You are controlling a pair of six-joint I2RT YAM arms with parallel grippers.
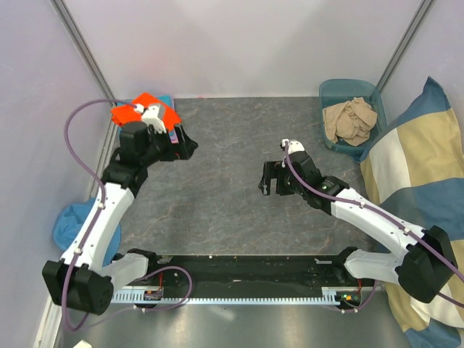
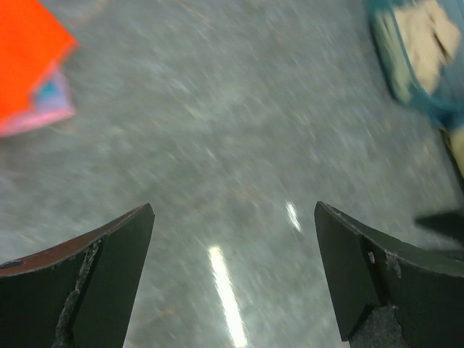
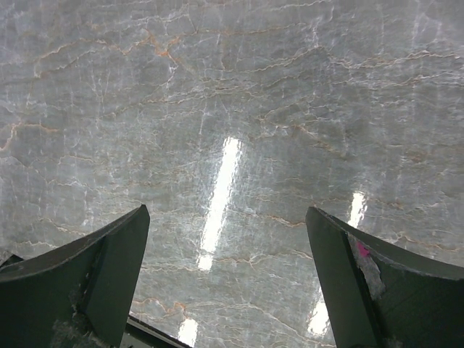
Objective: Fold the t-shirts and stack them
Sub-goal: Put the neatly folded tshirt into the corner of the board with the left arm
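done: orange t-shirt [image 1: 127,114] folded on a small pile, back-left of counter [image 1: 217,210] | to do: beige t-shirt [image 1: 351,119] crumpled in bin [image 1: 348,83] | left end effector [image 1: 185,147] wide open, empty | right end effector [image 1: 268,179] wide open, empty

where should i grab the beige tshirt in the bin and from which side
Pinch a raised fold of the crumpled beige t-shirt, coming straight down from above: the walls of the teal bin surround it, probably blocking any sideways approach.

Bright glare streaks table [image 3: 109,109]; left wrist view blurred.
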